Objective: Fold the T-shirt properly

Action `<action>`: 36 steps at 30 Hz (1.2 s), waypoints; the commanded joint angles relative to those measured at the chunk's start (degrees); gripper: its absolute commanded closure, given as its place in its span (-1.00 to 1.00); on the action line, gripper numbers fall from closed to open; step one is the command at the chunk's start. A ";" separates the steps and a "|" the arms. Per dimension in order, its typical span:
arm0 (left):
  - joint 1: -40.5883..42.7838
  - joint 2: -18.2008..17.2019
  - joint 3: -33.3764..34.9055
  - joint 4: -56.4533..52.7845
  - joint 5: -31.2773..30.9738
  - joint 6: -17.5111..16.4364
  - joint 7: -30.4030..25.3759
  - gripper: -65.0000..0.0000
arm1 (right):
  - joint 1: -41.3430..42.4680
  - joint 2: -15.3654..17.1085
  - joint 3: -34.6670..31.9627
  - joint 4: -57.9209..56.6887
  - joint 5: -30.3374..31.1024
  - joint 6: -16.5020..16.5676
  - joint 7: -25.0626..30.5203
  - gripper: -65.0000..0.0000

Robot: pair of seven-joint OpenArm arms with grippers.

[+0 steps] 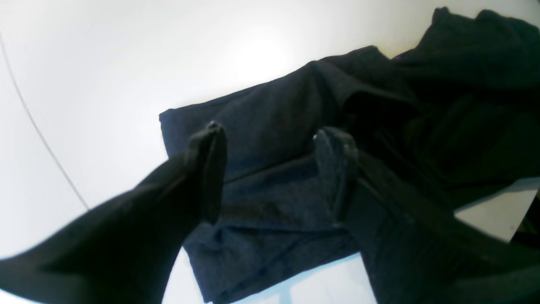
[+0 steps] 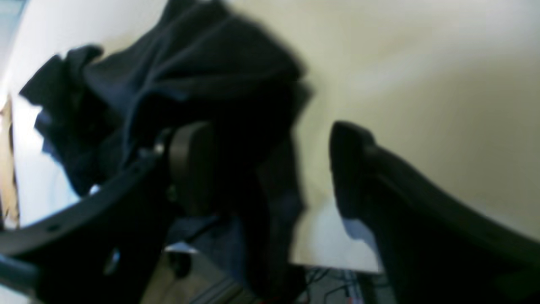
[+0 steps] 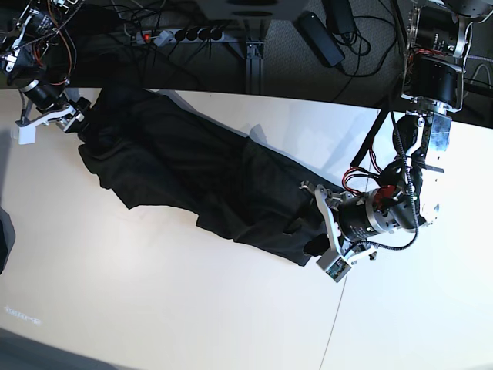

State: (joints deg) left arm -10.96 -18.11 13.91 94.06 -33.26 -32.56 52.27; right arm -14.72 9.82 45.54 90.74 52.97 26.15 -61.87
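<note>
The T-shirt (image 3: 192, 181) lies bunched and rumpled on the pale tabletop (image 3: 154, 301), stretched in a long diagonal band from the far corner near the right arm down to the left arm. It is dark charcoal-black all over, with deep creases and overlapping folds; no print shows on the exposed side. In the left wrist view one end lies flatter, a hemmed edge with visible stitching folded over itself, while the rest heaps up behind.

The left gripper (image 1: 270, 169) hangs over that flatter end with its fingers (image 1: 211, 169) spread wide apart, cloth visible between them and nothing pinched.

The right gripper (image 2: 270, 169) sits at the other end of the garment, its fingers (image 2: 192, 164) likewise wide open; one finger stands against the crumpled fabric, which hangs over the tabletop's edge there, but the blur hides whether it touches.
</note>
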 commanded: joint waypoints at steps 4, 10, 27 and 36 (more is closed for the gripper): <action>-1.25 -0.90 -0.24 1.03 -1.03 0.61 -1.44 -0.13 | 0.09 -0.20 -0.46 0.81 1.95 4.13 0.52 -0.28; -1.25 -1.25 -0.22 1.03 -1.70 0.59 -1.44 -0.13 | 0.74 -2.78 -0.57 0.81 3.02 4.33 0.07 -0.28; -1.25 -1.25 -0.22 1.03 -2.91 0.61 -1.42 -0.13 | 2.62 -3.34 -7.15 0.44 3.37 4.28 0.17 -0.13; -1.22 -1.29 -0.24 1.03 -3.41 0.61 -1.01 -0.12 | 2.62 -3.34 -8.28 -2.01 -2.32 4.33 5.57 1.00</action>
State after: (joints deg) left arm -10.96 -19.05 13.96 94.06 -35.70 -32.56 52.29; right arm -12.38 5.87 37.10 88.14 50.94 26.33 -56.82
